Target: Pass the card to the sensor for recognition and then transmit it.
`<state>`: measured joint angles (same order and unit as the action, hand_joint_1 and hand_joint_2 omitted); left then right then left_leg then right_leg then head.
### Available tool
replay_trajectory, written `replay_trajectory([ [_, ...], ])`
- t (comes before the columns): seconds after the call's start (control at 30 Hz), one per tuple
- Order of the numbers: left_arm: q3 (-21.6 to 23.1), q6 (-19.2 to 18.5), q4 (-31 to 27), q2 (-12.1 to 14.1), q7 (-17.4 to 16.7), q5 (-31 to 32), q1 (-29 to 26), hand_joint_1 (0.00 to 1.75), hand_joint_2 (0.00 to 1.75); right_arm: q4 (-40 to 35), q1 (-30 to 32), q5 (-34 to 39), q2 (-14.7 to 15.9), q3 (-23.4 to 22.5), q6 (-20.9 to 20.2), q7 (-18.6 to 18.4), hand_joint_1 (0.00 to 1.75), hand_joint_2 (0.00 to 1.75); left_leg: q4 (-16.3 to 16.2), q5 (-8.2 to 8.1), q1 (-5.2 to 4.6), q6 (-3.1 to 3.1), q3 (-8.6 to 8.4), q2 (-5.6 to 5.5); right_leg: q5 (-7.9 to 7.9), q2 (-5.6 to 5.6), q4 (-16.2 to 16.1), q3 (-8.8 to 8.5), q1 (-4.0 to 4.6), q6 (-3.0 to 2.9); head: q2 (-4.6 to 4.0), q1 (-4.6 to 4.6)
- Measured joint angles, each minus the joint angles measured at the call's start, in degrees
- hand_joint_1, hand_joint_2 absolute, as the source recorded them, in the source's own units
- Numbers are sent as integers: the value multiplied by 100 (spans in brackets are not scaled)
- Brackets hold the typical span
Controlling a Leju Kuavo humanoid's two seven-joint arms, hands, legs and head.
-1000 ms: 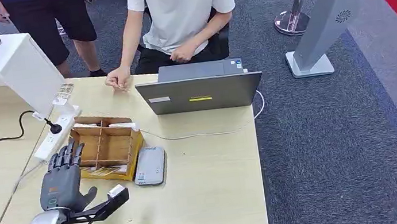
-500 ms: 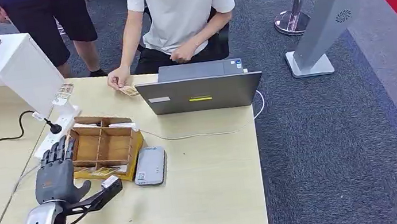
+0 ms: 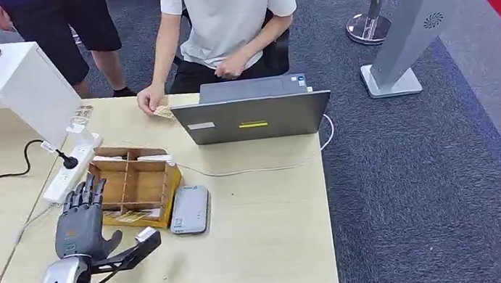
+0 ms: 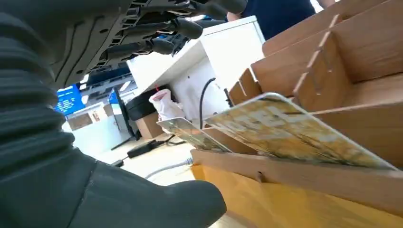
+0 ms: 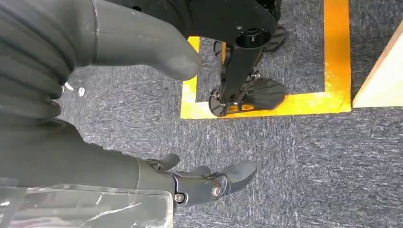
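Patterned yellow cards (image 4: 290, 130) lean tilted in the near compartments of a wooden divider box (image 3: 133, 186) near the tabletop's left edge; a grey card sensor (image 3: 190, 209) lies flat just beside it.

Office or demo hall — desk (image 3: 271, 212), laptop (image 3: 253, 115), stanchion (image 3: 367, 20)

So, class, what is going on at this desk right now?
The robot's left hand hovers open, holding nothing, beside the wooden divider box, where cards lean in the near compartment. The grey card reader lies just next to the box. Its right hand hangs over the carpet. A seated person's hand holds a card behind the laptop.
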<state>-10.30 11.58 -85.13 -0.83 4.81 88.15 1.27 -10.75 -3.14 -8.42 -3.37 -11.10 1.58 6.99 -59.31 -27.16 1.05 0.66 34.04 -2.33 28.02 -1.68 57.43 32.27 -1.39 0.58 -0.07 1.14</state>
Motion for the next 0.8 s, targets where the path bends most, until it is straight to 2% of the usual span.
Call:
replay_trajectory([
  [0.8,217,101,147,-81,13,-7,1,0,175,-31,-24,-81,-72,-35,11,0,0,175,0,0,0,0,0,0,0,0,0,0,0,0,0,0],
])
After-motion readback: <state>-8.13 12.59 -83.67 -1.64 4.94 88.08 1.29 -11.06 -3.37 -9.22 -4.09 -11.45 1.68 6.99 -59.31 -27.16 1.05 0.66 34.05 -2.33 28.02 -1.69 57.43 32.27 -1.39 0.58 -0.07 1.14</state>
